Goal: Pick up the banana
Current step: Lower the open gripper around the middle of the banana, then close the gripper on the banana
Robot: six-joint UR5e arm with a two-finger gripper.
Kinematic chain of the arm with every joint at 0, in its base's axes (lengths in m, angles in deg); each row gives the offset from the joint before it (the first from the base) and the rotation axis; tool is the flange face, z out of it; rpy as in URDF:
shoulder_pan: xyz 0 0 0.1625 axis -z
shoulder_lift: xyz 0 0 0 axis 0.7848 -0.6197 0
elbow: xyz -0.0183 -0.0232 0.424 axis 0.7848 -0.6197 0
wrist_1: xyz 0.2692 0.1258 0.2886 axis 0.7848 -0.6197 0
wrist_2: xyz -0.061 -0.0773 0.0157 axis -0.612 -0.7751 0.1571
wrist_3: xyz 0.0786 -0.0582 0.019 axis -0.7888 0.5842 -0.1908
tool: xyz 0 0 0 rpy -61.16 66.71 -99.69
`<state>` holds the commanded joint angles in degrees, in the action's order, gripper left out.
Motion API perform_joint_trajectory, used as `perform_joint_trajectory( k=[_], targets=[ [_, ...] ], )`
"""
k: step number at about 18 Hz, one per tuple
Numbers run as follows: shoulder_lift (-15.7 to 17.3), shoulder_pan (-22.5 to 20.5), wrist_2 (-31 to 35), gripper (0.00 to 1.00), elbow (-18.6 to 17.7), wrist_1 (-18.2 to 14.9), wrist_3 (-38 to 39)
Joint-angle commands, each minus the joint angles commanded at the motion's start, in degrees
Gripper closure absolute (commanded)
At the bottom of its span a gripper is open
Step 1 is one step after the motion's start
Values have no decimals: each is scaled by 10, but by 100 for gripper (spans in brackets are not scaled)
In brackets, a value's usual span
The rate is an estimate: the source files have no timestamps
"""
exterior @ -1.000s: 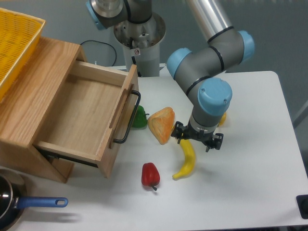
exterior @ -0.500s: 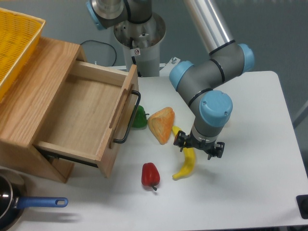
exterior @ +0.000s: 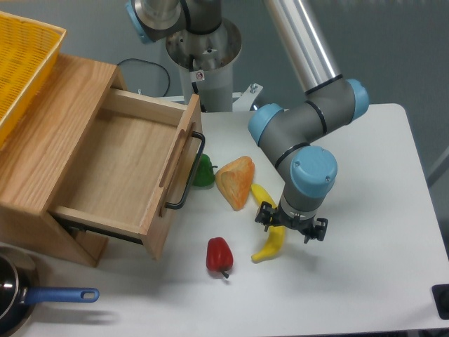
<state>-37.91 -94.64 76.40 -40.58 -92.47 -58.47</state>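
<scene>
Black two-finger gripper (exterior: pixel 290 229) sits low over the mid-section of the long glossy yellow curved toy banana (exterior: pixel 269 242), pointing straight down. Fingers straddle the banana, one on each side. Jaws look spread wider than the fruit, but can't tell whether the pads touch it; the wrist blocks the view.

Banana lies flat on the white tabletop (exterior: pixel 365 232). One tapered end pokes out up-left of the gripper, the other curls out down-left.

Relative to the gripper:
- orange wedge-shaped toy piece (exterior: pixel 236 182): up-left, just beside the banana's upper tip.
- green toy pepper (exterior: pixel 204 173): further left, past the wedge, near the black drawer handle (exterior: pixel 188 175).
- red toy bell pepper (exterior: pixel 219 255): down-left, near the banana's lower tip, not touching.
- light wooden drawer unit with its drawer pulled open (exterior: pixel 119 168): far left.
- yellow plastic basket (exterior: pixel 21 60): on top of that unit, far upper-left.
- dark pan with a blue handle (exterior: pixel 42 297): far lower-left at the table edge.
</scene>
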Motion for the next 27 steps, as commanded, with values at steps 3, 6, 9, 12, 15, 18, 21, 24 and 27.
perform_joint_trajectory(
  k=[3, 6, 9, 12, 15, 18, 21, 24, 27],
  targets=[
    [-10, 9, 24, 0, 1, 3, 0],
    [-12, 11, 27, 0, 1, 6, 1],
    [-14, 11, 27, 0, 1, 7, 1],
    [-15, 11, 27, 0, 1, 7, 1],
    [-16, 11, 27, 1, 1, 7, 1],
    [-15, 11, 27, 2, -3, 7, 0],
    [-15, 11, 27, 4, -6, 7, 0],
    [-15, 11, 27, 6, -5, 7, 0],
    [-15, 11, 27, 15, -5, 6, 0]
  ],
)
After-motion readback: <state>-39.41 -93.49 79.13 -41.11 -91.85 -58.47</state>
